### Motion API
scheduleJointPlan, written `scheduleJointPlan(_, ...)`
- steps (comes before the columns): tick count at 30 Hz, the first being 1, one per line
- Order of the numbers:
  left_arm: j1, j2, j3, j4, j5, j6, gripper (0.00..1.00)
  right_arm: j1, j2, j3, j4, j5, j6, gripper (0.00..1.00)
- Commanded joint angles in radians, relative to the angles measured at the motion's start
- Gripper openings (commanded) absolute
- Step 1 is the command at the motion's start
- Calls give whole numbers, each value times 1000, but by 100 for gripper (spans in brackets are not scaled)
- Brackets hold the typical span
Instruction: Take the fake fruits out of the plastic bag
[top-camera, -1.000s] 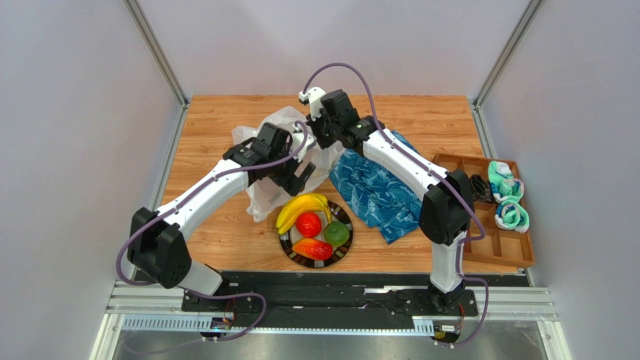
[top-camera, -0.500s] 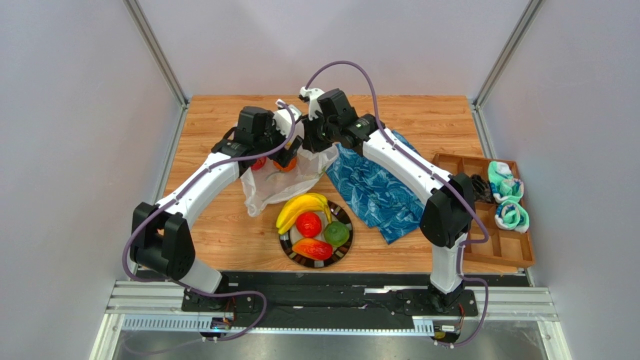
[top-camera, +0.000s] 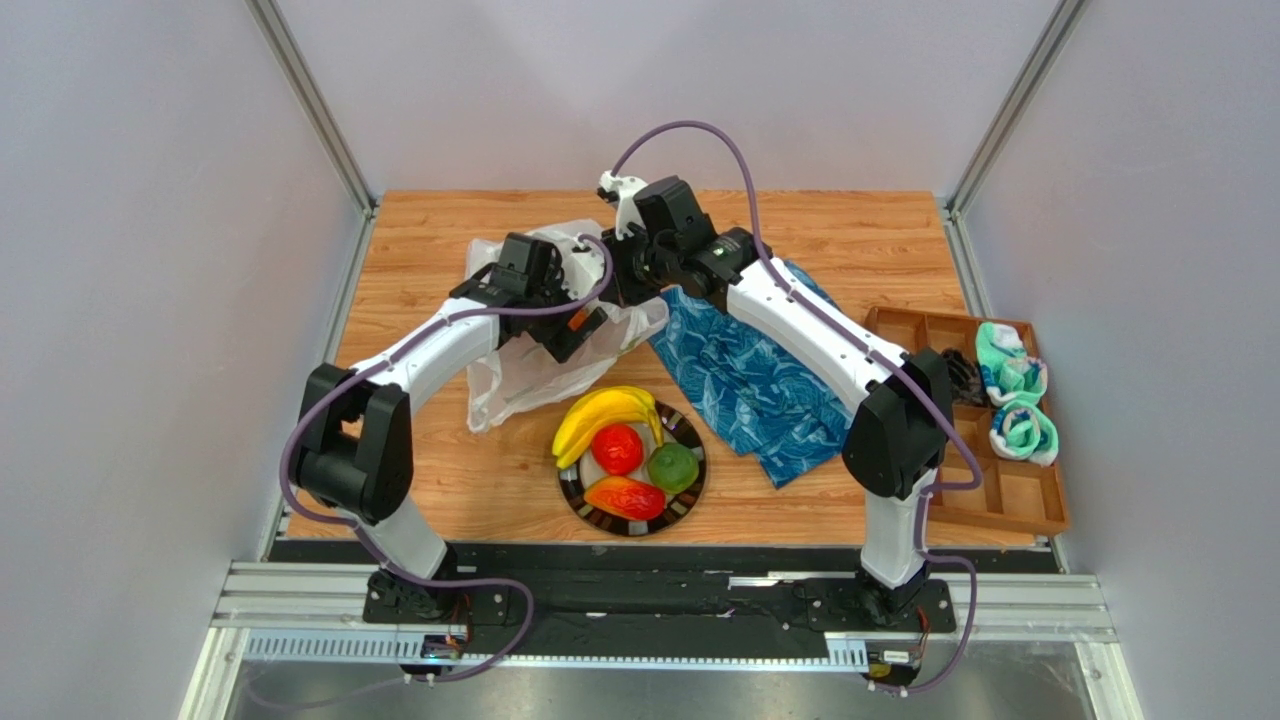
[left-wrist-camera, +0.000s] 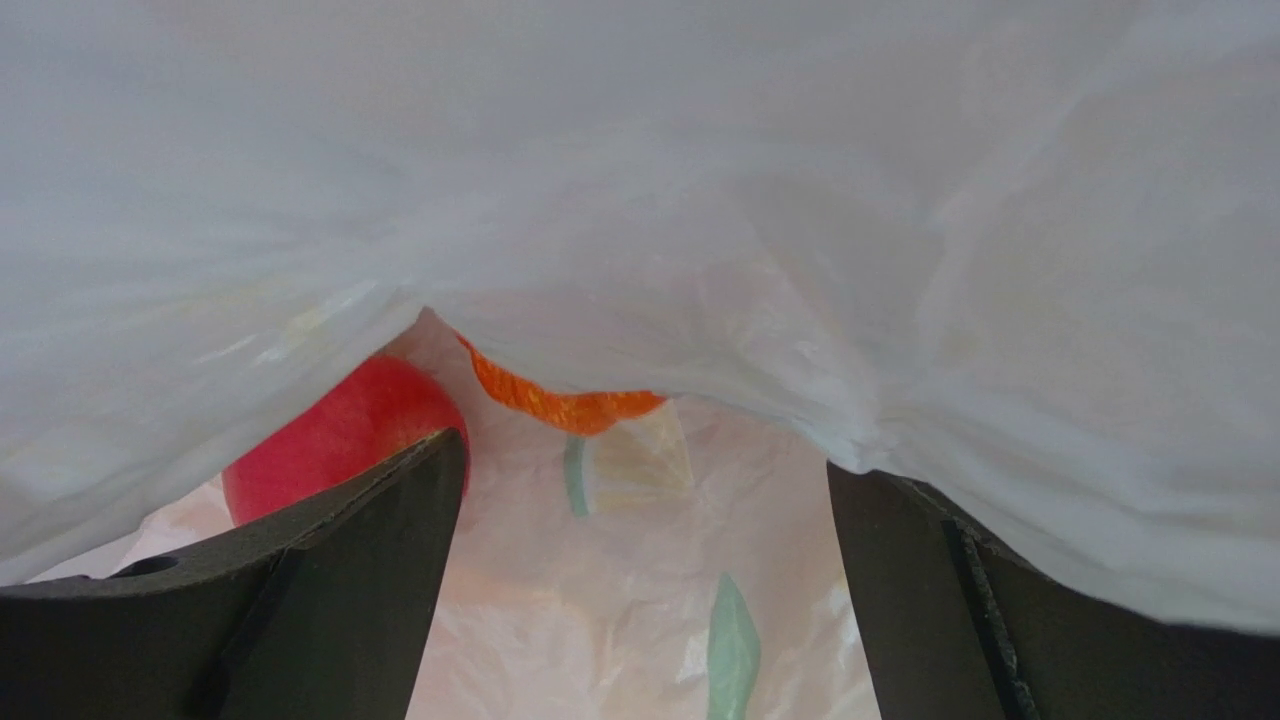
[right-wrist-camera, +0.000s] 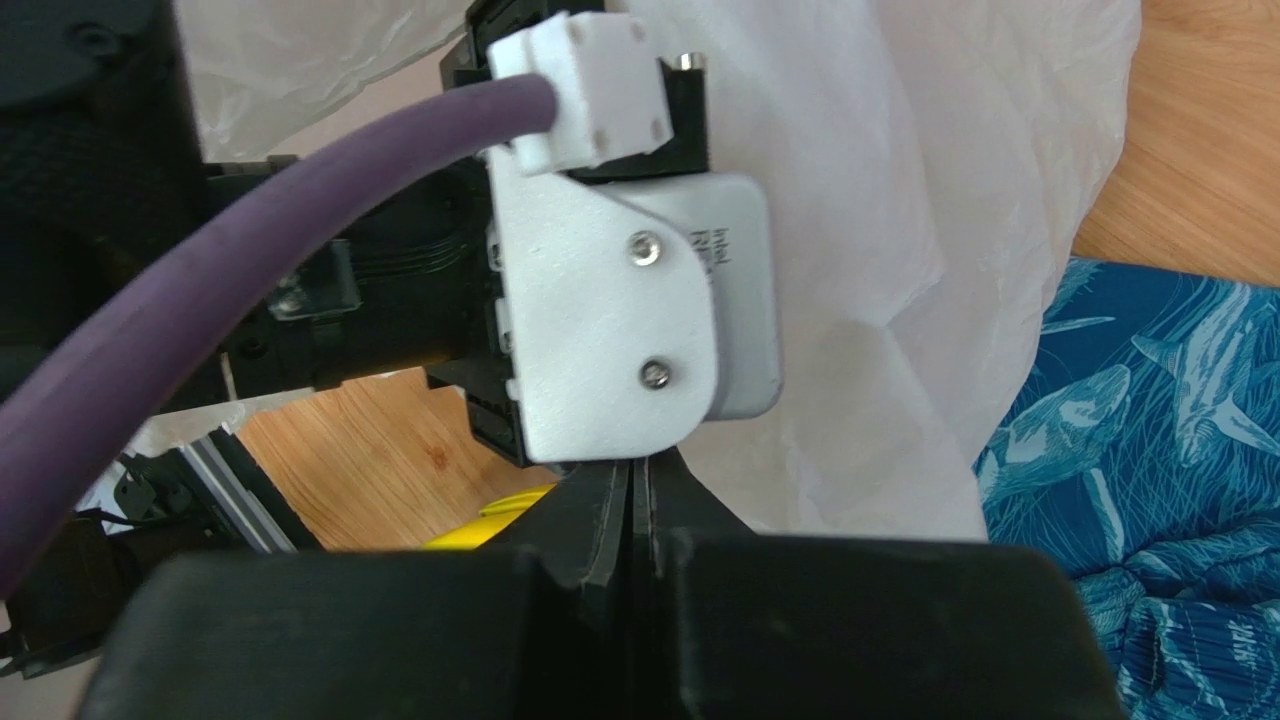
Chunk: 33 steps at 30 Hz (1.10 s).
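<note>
Wood table (top-camera: 857, 225) spreads under everything. On it the plastic bag (top-camera: 519, 378) lies at eleven o'clock from the plate (top-camera: 567, 483), with the blue cloth (top-camera: 751, 390) at two o'clock from it. Four fake fruits sit on the plate: the banana bunch (top-camera: 601, 417), a red round (top-camera: 618, 447), a green one (top-camera: 673, 467) and the mango shape (top-camera: 627, 497).

Two more are inside the bag, seen through my left wrist camera: a red fruit (left-wrist-camera: 338, 435) and an orange one (left-wrist-camera: 564, 405), both half covered by a sagging fold of film. A small green leaf mark (left-wrist-camera: 729, 645) shows on the bag floor.

My left gripper (left-wrist-camera: 646, 600) is within the bag's mouth, jaws spread wide and holding nothing. From between them the red fruit lies at ten o'clock, just past my left finger, and the orange one at eleven, farther in. The red one looks round (so no long axis to line up with); the orange one's shape is hidden.

My right gripper (right-wrist-camera: 631, 503) is outside the bag, above its right side, jaws pressed together; I cannot tell whether any film is caught between them. The left arm is plainly the nearer. I judge that the next reach needs a slide toward ten o'clock, under the fold.
</note>
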Motion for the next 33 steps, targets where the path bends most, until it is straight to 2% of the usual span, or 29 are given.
scheduleJointPlan(1,10,91,82,-12,-42,30,99,0,-68,36,48,-38,24,0)
scheduleJointPlan(12,14,272,158,25,-114,7,98,-1,-69,33,48,-46,25,0)
scheduleJointPlan(14,17,287,180,10,-123,7,93,-3,-65,36,48,-43,25,0)
scheduleJointPlan(17,38,258,181,-6,-79,-17,78,-3,-62,37,46,-40,19,0)
scheduleJointPlan(21,64,121,175,-76,16,-39,56,-9,-43,43,46,-24,10,0)
scheduleJointPlan(24,73,-7,169,-185,77,-59,45,-29,-22,59,49,-6,-7,0)
scheduleJointPlan(26,84,-80,172,-255,143,-71,45,-39,1,65,49,5,-16,0)
scheduleJointPlan(27,87,-154,174,-336,254,-70,45,-44,9,69,49,6,-25,0)
scheduleJointPlan(29,89,-231,155,-416,385,-38,45,-59,27,76,45,8,-33,0)
scheduleJointPlan(30,87,-301,145,-488,509,-27,45,-64,30,76,45,14,-42,0)
scheduleJointPlan(33,61,-418,50,-578,614,-4,45,-67,39,69,45,25,-64,0)
